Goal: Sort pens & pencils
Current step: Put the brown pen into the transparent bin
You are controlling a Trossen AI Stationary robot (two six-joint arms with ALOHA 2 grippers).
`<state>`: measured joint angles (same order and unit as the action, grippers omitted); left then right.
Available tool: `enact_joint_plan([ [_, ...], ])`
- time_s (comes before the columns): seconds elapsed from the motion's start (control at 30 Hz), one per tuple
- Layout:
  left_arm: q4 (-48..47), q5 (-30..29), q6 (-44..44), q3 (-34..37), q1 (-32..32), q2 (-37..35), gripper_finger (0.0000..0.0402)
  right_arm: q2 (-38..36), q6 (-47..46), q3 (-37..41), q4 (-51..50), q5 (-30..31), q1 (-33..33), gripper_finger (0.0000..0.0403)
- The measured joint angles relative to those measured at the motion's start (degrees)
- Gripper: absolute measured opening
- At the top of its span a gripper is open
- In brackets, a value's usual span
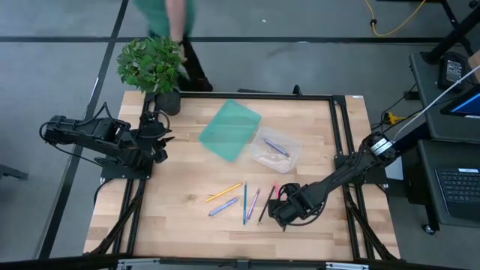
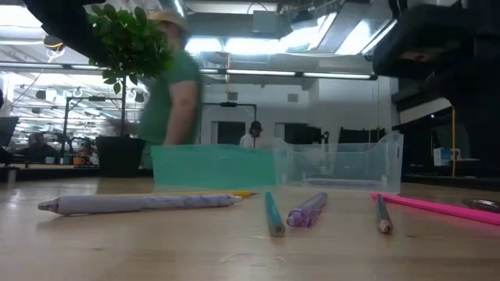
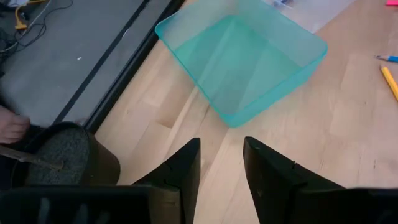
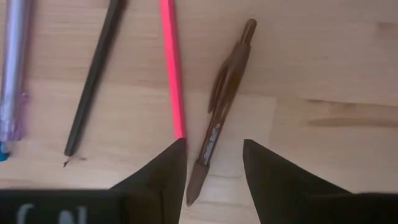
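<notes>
The right gripper (image 4: 211, 171) hangs low over the near right part of the wooden table (image 1: 187, 187), its two dark fingers standing apart with a brown pen (image 4: 219, 109) lying on the wood in the gap between them; the tip end of the pen reaches in between the fingers, and neither finger visibly presses on it. Just beside the brown pen lies a pink stick (image 4: 172, 68), and next to that a black pencil (image 4: 93, 74) and then a lavender pen (image 4: 13, 68), all roughly side by side. In the high view a blue pencil (image 1: 244, 202), a yellow pencil (image 1: 224, 193) and a grey-blue pen (image 1: 223, 207) lie loose on the table, further towards the left arm. Further back on the table sit a teal tray (image 1: 229, 130) and, just beside it, a clear tray (image 1: 262, 154) with a purple pen (image 1: 275, 147) inside it. The left gripper (image 3: 221, 165) waits near the left edge of the table with its fingers apart and nothing between them, pointing towards the teal tray, close to a potted plant (image 1: 154, 67) at the back left corner. A person (image 2: 176, 94) in a green top stands behind the table.
</notes>
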<state>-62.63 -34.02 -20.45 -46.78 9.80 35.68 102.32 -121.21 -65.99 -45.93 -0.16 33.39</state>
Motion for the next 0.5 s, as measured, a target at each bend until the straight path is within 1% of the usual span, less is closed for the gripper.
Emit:
enact_joint_plan([
  [0.27,0.02,0.00,0.00,0.00,0.00,-0.02,0.0115,0.00,-0.02,4.03,6.00,0.47,-0.09,0.0158],
  [0.5,-0.69,0.00,-0.15,0.00,-0.02,-0.02,0.0115,0.04,-0.04,6.52,7.76,0.52,-0.17,0.0158],
])
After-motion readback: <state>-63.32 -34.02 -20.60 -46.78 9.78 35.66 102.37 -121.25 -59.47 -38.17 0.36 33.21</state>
